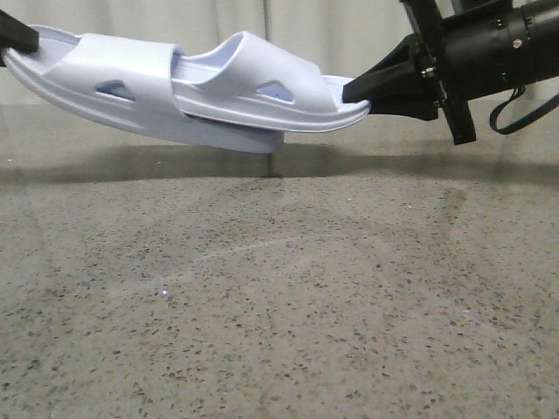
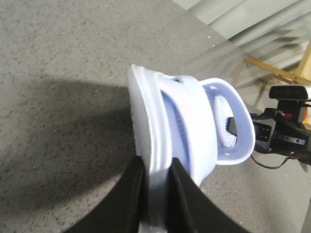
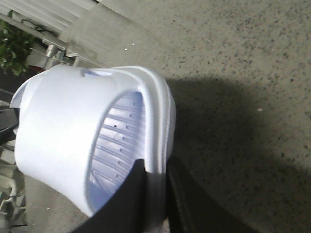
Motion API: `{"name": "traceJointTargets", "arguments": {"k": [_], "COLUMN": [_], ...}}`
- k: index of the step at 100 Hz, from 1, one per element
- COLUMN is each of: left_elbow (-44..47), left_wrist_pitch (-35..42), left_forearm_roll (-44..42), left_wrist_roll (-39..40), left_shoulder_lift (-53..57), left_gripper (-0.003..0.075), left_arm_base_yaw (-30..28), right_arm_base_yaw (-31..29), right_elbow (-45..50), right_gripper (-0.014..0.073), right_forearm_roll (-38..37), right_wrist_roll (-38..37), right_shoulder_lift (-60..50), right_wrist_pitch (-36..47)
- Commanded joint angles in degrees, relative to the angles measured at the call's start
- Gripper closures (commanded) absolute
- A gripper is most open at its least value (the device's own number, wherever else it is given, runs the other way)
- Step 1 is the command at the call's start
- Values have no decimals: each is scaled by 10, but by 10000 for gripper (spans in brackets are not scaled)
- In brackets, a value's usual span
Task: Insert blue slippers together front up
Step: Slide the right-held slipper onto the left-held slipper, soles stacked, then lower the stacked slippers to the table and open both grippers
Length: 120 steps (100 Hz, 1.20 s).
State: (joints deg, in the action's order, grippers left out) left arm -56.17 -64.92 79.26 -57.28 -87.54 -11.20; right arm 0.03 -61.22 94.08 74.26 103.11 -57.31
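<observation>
While both grippers clamp heels, pale blue slippers (image 1: 201,83) nested, straps overlapping, aloft.

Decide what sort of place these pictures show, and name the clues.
Probably an indoor robot test room: a speckled stone-look table, pale curtains behind, and a camera on a wooden stand, with two robot arms holding slippers.

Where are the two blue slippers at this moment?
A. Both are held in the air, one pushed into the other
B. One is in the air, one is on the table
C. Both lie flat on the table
A: in the front view the left gripper and right gripper hold the nested slippers above the table.
</observation>
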Motion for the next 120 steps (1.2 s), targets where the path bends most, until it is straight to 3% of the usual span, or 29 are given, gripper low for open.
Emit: {"name": "traceJointTargets", "arguments": {"k": [1,19,41,72,105,120], "left_elbow": [-28,-33,-33,-33,-32,-32], "left_wrist_pitch": [-77,-77,-77,-65,111,135], "left_forearm_roll": [37,33,39,28,-81,-128], "left_wrist_roll": [5,14,15,7,-17,-17], "left_shoulder_lift": [17,20,20,14,4,2], "left_gripper": [705,704,704,705,704,701], "left_arm_base_yaw": [-4,-23,-24,-13,52,53], "right_arm_base_yaw": [-22,-83,-154,-172,-172,-172], "right_elbow": [-18,-18,-18,-18,-18,-18], "right_gripper": [523,492,492,492,492,494], "right_forearm_roll": [13,-19,-28,-61,-90,-100], "right_wrist_roll": [-1,-17,-27,-44,-58,-60], "right_shoulder_lift": [-30,-44,-91,-144,-160,-165], "right_wrist_pitch": [-104,-168,-178,-178,-177,-174]}}
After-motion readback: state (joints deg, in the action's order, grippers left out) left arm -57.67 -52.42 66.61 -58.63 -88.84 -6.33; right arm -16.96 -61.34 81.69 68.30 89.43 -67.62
